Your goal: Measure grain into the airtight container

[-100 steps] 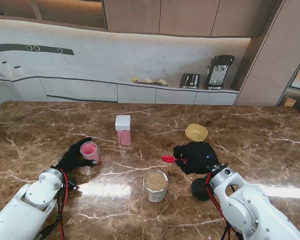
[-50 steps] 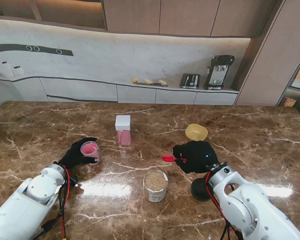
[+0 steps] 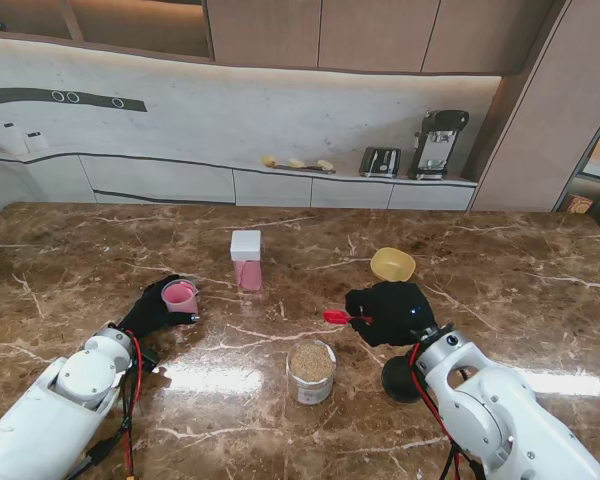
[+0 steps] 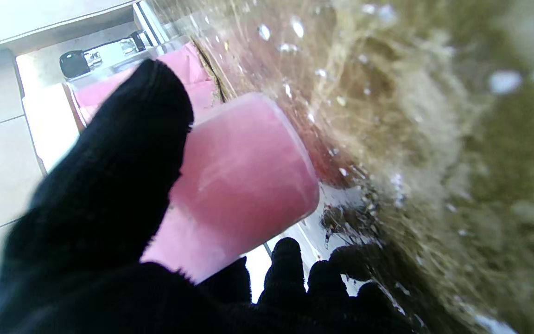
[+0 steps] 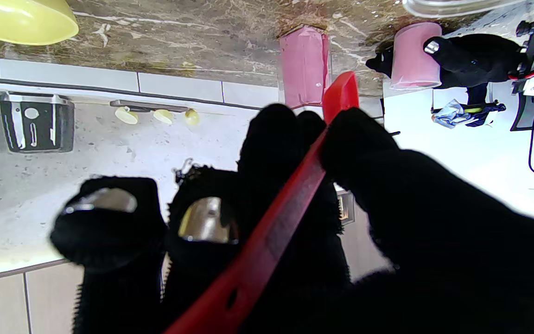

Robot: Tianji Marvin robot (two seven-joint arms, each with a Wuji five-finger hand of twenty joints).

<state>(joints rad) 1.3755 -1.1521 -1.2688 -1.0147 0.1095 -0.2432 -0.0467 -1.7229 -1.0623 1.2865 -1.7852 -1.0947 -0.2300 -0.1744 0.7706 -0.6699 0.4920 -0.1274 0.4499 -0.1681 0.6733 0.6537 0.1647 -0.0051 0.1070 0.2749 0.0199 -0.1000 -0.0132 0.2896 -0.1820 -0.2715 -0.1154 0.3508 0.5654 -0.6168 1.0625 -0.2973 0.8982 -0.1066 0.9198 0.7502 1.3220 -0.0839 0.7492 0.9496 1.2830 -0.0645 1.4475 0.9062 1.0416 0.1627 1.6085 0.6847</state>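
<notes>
My left hand point(image 3: 148, 312) in its black glove is shut on a small pink cup point(image 3: 180, 298), which fills the left wrist view as the pink cup point(image 4: 244, 176) under my thumb. A glass jar of grain point(image 3: 311, 371) stands at the middle, nearer to me. My right hand point(image 3: 390, 314) is shut on a red scoop point(image 3: 336, 318); its red handle point(image 5: 271, 241) runs between thumb and fingers. Farther from me stands a tall pink container with a white lid point(image 3: 246, 259), also the pink container point(image 5: 304, 65) in the right wrist view.
A yellow bowl point(image 3: 393, 265) sits just beyond my right hand. A black round lid point(image 3: 400, 379) lies on the marble table point(image 3: 500, 270) beside my right forearm. A counter with appliances runs along the back wall.
My left hand has moved the pink cup a little farther from me. The right hand and red scoop stay where they were.
</notes>
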